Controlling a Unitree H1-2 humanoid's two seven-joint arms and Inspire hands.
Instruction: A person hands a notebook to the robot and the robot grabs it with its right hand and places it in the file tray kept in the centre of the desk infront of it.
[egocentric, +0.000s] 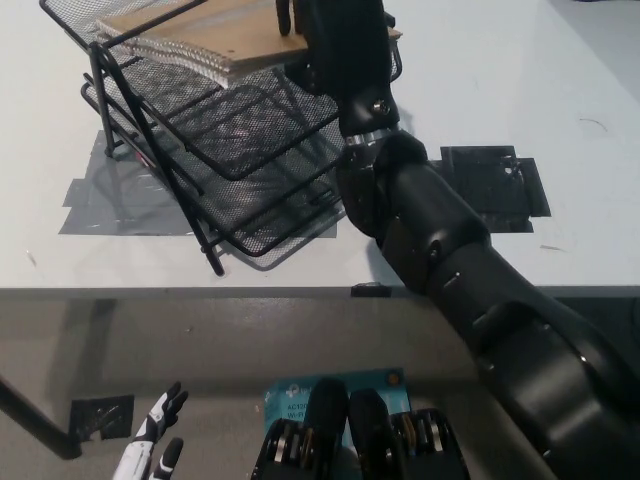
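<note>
1. The black mesh file tray (235, 150) fills the upper left of the white table (560, 90); its tiers fan out towards the table's front edge.
2. The tray's slanted black posts (170, 165) close its left front side.
3. The spiral notebook (190, 35) covers an upper tier under the top shelf; the gap above it looks narrow, though the frame's edge cuts it off.
4. The right robot hand (335, 40) and its black arm (440, 240) block the tray's right side.
5. The lowest tier lies bare.
6. The table right of the arm is open, with only flat black tape (495, 180).
7. The left robot hand (150, 450) hangs below the table's edge, well apart.
</note>
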